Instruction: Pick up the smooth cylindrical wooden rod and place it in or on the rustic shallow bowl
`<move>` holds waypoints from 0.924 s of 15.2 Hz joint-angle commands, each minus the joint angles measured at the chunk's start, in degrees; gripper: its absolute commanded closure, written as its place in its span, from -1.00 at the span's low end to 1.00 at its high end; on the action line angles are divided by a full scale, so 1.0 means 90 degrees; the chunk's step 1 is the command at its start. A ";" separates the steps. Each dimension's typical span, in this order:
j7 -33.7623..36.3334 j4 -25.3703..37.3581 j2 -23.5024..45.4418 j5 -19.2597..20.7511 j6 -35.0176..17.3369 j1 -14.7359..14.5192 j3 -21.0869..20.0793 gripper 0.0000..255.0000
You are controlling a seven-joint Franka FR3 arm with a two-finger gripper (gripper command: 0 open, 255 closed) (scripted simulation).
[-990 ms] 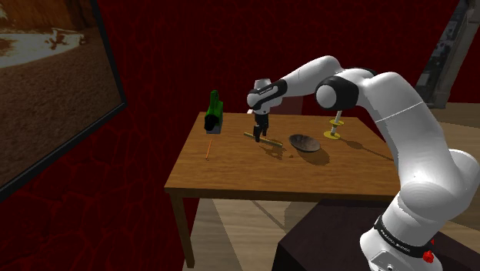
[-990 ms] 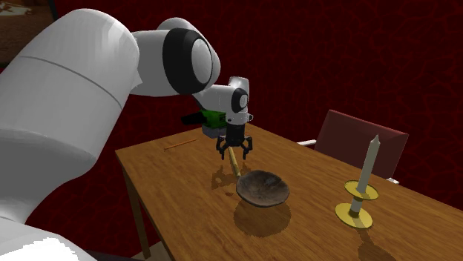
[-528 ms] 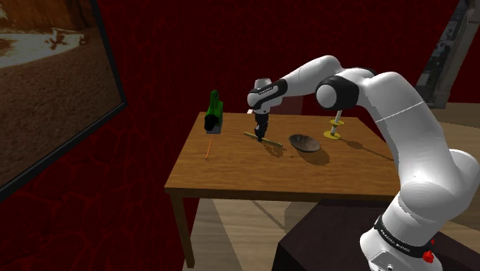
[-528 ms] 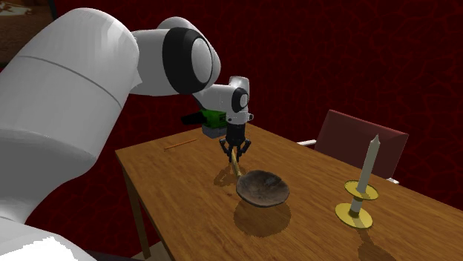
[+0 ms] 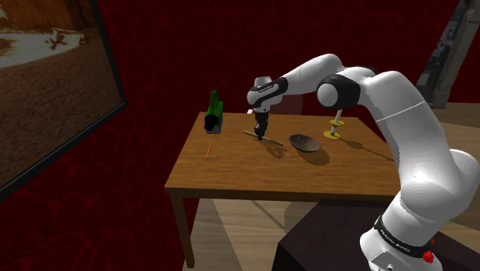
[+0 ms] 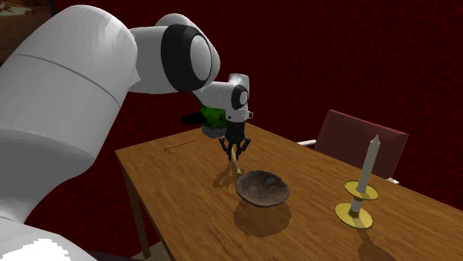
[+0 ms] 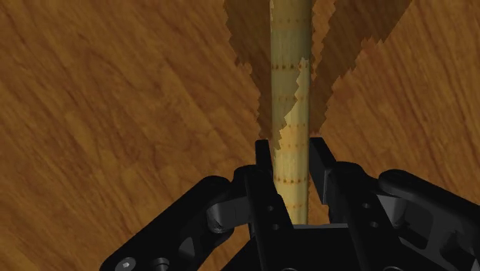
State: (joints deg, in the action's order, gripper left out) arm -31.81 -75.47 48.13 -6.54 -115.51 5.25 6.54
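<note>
The pale wooden rod (image 7: 291, 77) runs straight out from between my two black fingers (image 7: 264, 165), which clasp it on both sides. My gripper (image 6: 235, 152) points down at the table and is shut on the rod (image 6: 237, 166). The rod's free end slants toward the bowl (image 6: 263, 187), a dark brown shallow dish with a rough rim. The rod stays low, close to the tabletop. In the shoulder view my gripper (image 5: 262, 132) holds the rod (image 5: 251, 135) just left of the bowl (image 5: 305, 142).
A yellow candle holder with a white candle (image 6: 362, 185) stands beyond the bowl. A green object (image 5: 215, 112) sits at the table's back left, and a thin stick (image 5: 208, 148) lies near it. A dark red chair (image 6: 360, 141) stands behind the wooden table (image 6: 178, 200).
The fingers stood apart around the rod one second ago and have shut on it. The hand has hardly moved since.
</note>
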 commanded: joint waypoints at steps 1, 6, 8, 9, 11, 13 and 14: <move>0.0004 0.0010 -0.0086 0.0008 0.0100 -0.0002 0.0006 1.00; 0.0019 0.0062 -0.0313 0.0031 0.0378 -0.0010 0.0024 1.00; 0.0025 0.0097 -0.0396 0.0040 0.0495 -0.0013 0.0031 1.00; 0.0028 0.0121 -0.0433 0.0044 0.0556 -0.0013 0.0034 1.00; 0.0035 0.0166 -0.0509 0.0053 0.0677 -0.0015 0.0040 1.00; 0.0041 0.0220 -0.0581 0.0061 0.0802 -0.0016 0.0045 1.00; 0.0044 0.0246 -0.0617 0.0065 0.0864 -0.0016 0.0048 1.00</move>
State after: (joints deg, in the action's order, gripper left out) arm -31.52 -73.34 42.93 -5.98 -108.17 5.19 6.97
